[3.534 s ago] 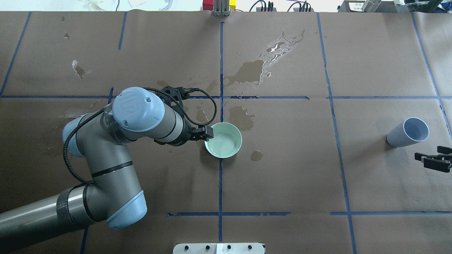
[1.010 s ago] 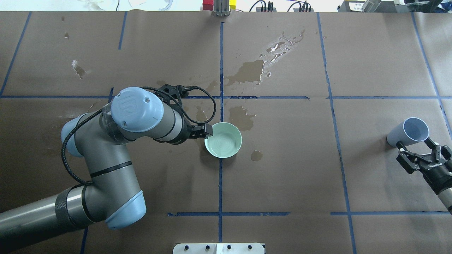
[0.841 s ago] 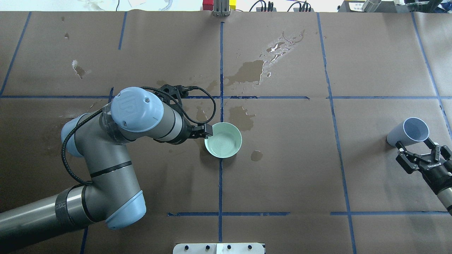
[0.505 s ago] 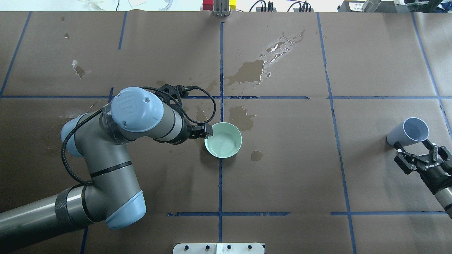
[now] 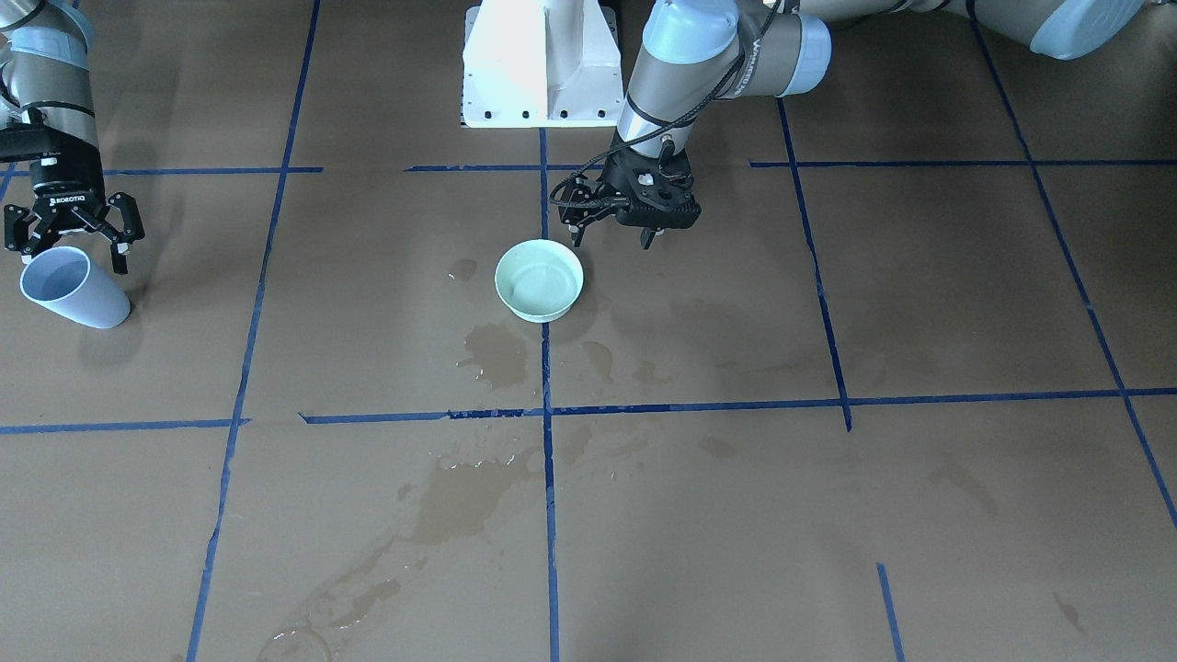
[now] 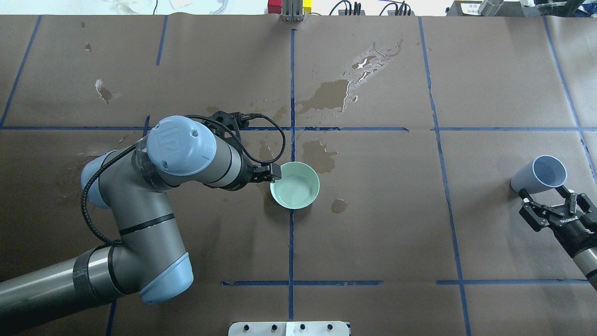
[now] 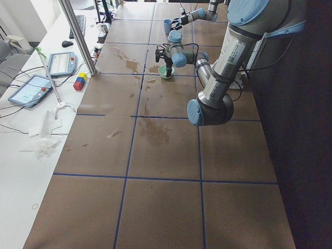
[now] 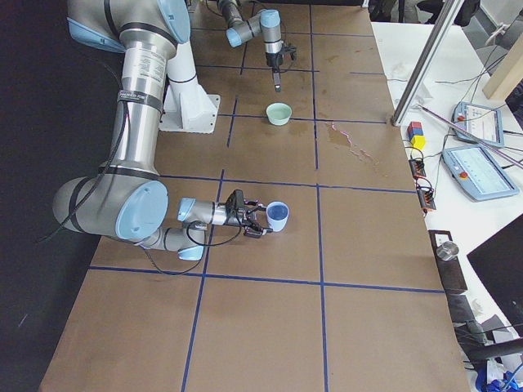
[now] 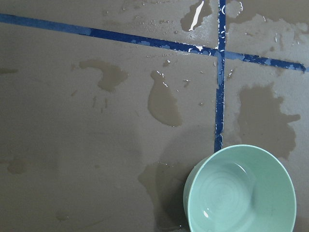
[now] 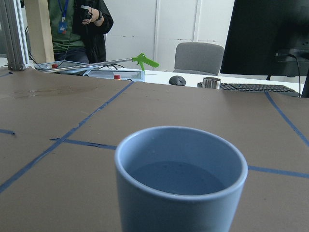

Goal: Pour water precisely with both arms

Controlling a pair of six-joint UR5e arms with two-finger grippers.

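Lecturer: Right gripper [image 6: 542,192] has come in from the table's right edge since the earliest overhead frame and has turned to face the cup [image 5: 92,308]. Across the last second it has shifted only slightly. Left gripper [image 5: 613,241], left arm [image 6: 154,210], bowl [image 6: 313,186] and cup lie as before.

Student: How does the water look?

Lecturer: Water [image 10: 178,178] sits in the pale blue cup as a flat, still surface, tinted blue-grey by the walls and well below the rim. The cup stands upright on the brown paper [image 6: 373,233] near the table's right end, well apart from the bowl.

Student: And the bowl?

Lecturer: Mint green, upright on the central blue tape line [image 6: 291,242]. Its floor is glossy, with concentric rings and bright glints; whether a thin layer of liquid lies there cannot be told. Darker wet stains [image 6: 331,95] mark the paper beside and beyond it.

Student: State of the grippers?

Lecturer: Right gripper: fingers spread wider than the cup, tips low and just short of its wall, holding nothing. Left gripper: pointing down, fingers apart, holding nothing, hanging just beside the bowl's rim on its left side. One fingertip overlaps that rim in the overhead view; whether it touches cannot be told.
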